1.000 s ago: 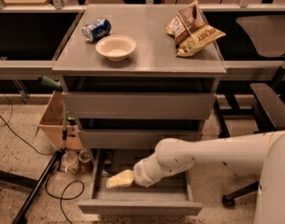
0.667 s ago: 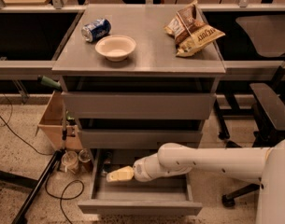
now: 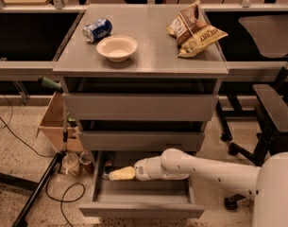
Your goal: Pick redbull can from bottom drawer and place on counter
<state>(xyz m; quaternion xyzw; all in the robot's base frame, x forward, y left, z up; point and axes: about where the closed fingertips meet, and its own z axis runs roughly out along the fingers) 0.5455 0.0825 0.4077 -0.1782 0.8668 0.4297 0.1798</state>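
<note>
Since the frame a second ago the arm (image 3: 205, 170) has dropped and flattened. The forearm now lies nearly level under the middle drawer's front, and the gripper (image 3: 113, 175) has edged slightly toward the back of the bottom drawer (image 3: 141, 210). Nothing else has shifted.

Current state: the gripper sits low inside the open bottom drawer, on its left side, pointing left. We see it side-on, so we cannot tell whether it is spread or closed. A slim dark shape (image 3: 108, 161) lies on its side in the back-left corner just beyond the gripper tip. We take it for the redbull can but cannot confirm its colours. Nothing appears lifted yet.

The counter (image 3: 153, 60) above carries a short blue can (image 3: 97, 30), a bowl (image 3: 117, 48) and a snack bag (image 3: 195, 30). Bare surface remains between the bowl and the bag.

Risks, as we judge them:
- The can lies on its side, so a glancing touch from the gripper could roll it or push it into the corner.
- The middle drawer overhangs the arm closely, so lifting before drawing back could knock the wrist or the can against it.
- Confusing it with the blue can on top would spoil the placement.
</note>
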